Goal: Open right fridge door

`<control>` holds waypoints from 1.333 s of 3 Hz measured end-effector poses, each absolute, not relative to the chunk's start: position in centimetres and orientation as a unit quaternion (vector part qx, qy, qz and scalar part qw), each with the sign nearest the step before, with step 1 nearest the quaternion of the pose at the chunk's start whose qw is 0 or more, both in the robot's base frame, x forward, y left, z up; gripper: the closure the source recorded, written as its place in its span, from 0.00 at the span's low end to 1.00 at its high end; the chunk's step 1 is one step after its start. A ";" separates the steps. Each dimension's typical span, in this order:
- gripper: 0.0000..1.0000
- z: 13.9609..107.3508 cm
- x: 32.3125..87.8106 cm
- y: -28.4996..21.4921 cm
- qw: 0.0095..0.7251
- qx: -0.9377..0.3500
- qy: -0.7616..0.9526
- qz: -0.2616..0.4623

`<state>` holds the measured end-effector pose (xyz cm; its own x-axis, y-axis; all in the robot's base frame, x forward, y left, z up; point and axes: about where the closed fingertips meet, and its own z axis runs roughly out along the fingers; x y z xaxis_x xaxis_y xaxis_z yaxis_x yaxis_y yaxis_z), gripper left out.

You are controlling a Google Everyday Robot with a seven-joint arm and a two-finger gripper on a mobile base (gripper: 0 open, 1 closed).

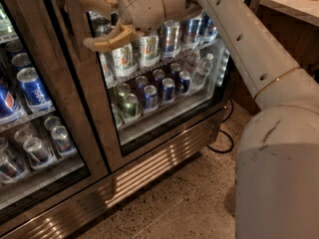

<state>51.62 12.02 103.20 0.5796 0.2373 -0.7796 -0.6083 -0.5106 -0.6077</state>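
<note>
Hovering at the right fridge door (164, 108), the tool (85, 20) is partly open and closing; contact unclear.

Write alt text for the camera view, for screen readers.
The tool of the robot arm, tan fingers partly closed, sits at the upper left frame of the right fridge door, which appears closed. Behind the glass, wire shelves hold soda cans; a ribbed steel grille runs below, above a speckled floor.

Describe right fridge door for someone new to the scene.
Find the steel two-door fridge with the ribbed base grille. The right fridge door is the glass one with the partly open tool at its upper left frame. It shows small green and blue cans; the left door shows big Pepsi cans.
</note>
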 end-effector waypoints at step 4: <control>1.00 103.2 52.0 12.2 0.479 -0.749 0.124 0.441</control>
<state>51.98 12.20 103.21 0.5796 0.2373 -0.7796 -0.6084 -0.5104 -0.6077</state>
